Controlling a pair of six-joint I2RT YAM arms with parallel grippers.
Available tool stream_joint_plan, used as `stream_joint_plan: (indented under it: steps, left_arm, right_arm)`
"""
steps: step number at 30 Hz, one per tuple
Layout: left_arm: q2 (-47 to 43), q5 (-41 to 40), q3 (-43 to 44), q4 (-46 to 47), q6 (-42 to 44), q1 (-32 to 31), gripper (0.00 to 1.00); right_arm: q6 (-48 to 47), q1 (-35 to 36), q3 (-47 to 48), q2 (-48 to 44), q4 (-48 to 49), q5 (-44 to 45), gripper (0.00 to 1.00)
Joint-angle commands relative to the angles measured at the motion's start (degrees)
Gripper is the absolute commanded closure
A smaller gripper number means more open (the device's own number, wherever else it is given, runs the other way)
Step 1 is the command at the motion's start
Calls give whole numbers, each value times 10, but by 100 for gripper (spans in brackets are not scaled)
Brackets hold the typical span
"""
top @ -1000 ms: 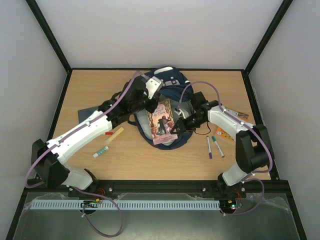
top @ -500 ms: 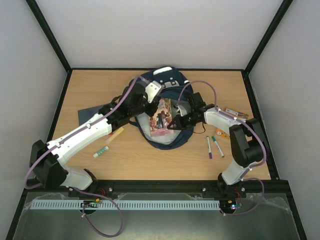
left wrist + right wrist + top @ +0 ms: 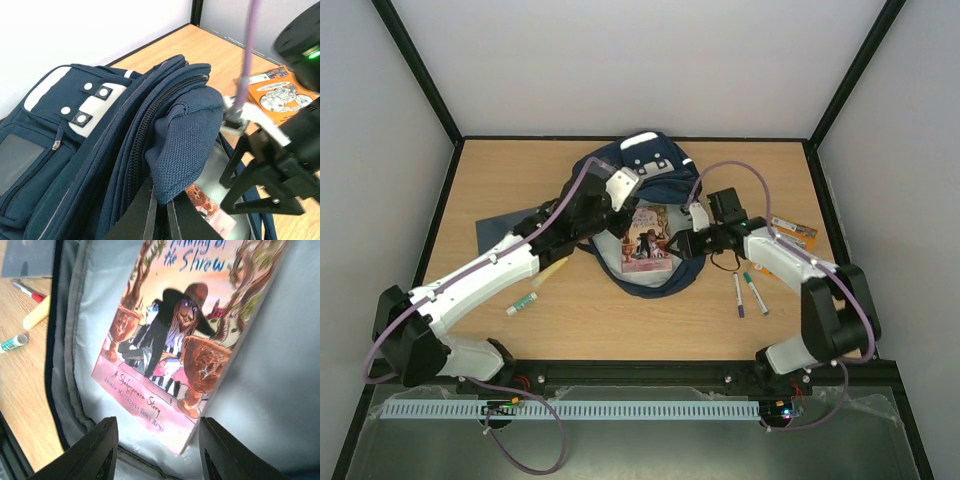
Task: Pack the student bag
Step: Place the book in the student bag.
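Book [image 3: 170, 340] now loose inside student bag [image 3: 655, 160], right claw [image 3: 156, 440] released, left claw [image 3: 160, 210] clenched on flap [image 3: 185, 135].

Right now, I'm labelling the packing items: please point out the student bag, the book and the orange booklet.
student bag [image 3: 655, 158]: top view, its white-striped front pocket.
book [image 3: 170, 340]: right wrist view, middle of its cover.
orange booklet [image 3: 277, 95]: left wrist view, middle of its cover.

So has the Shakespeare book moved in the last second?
Yes. Against the purple marker, the book has shifted away from the arms' bases, deeper into the student bag.
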Motion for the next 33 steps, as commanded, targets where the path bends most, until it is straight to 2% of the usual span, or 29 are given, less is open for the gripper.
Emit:
stream_joint_plan:
  steps: [1,6,12,21,28,33]
  left_arm:
    - [-37,-3,-10,84,3,-6,98]
    - [-40,5,-13,80,0,-6,98]
    - [-45,12,-18,79,-4,-6,98]
    - [-49,14,-19,76,-3,-5,98]
    - [-54,2,-23,77,3,-6,98]
    - [-59,-5,-26,76,7,-6,98]
  right_arm:
    - [-80,-4,-44,-92,-36,24,55]
    - [-221,11,-86,-169,-77,35,66]
    - [-392,79,-128,-227,-64,149,70]
    - [-455,213,-73,-125,-26,296,70]
    - [-443,234,-30,-57,18,314,71]
    - [-485,238,-28,-16,24,318,60]
